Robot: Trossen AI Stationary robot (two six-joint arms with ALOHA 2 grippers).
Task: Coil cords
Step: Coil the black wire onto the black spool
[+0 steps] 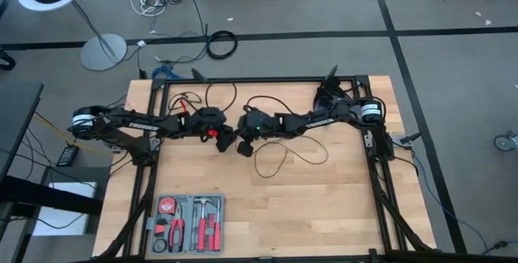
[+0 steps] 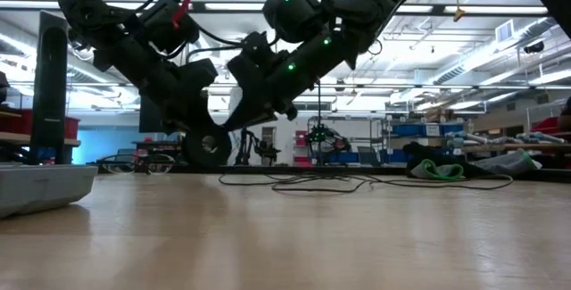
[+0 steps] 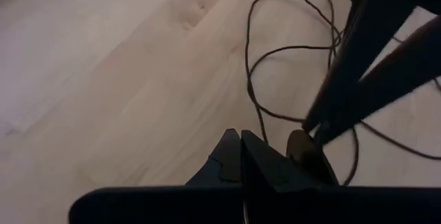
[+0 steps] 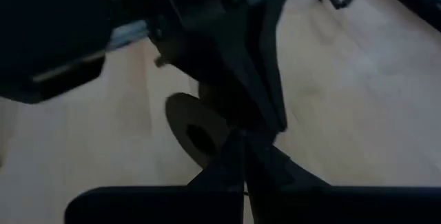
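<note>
A gray tool tray (image 1: 188, 223) with red-handled tools sits on my wooden counter (image 1: 324, 206), near its front left corner. On the floor past the back edge lie a thick black cable ring (image 1: 221, 44) and a round lamp base (image 1: 103, 51).

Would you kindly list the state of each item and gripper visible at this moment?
Cord: uncoiled, lying in loose loops on the table.
Puck: lifted off the table between the two grippers; which one grips it I cannot tell.
Left gripper: shut, at table centre.
Right gripper: shut, tip to tip with the left.
Tool case: open, tools inside, near the table's front edge.
</note>
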